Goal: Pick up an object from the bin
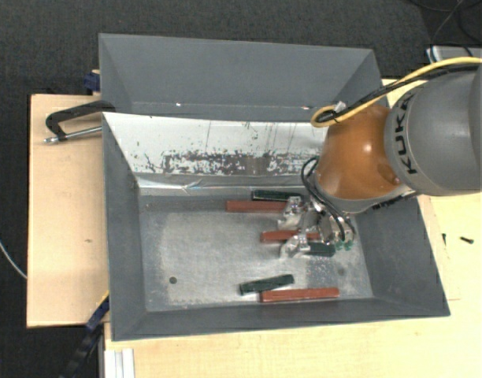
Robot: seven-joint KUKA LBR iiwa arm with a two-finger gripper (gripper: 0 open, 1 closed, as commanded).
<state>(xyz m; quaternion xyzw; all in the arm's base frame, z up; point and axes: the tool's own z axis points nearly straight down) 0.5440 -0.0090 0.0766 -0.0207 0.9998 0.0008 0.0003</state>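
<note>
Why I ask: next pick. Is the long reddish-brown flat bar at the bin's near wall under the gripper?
No, the reddish-brown bar lies apart from the gripper.

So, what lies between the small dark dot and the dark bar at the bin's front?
Nothing; in the camera view the floor from the dot to the dark bar is bare.

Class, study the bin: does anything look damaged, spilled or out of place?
The bin's back wall is scuffed in a speckled band. The red-brown bars and dark bars lie loose inside; nothing spilled.
</note>
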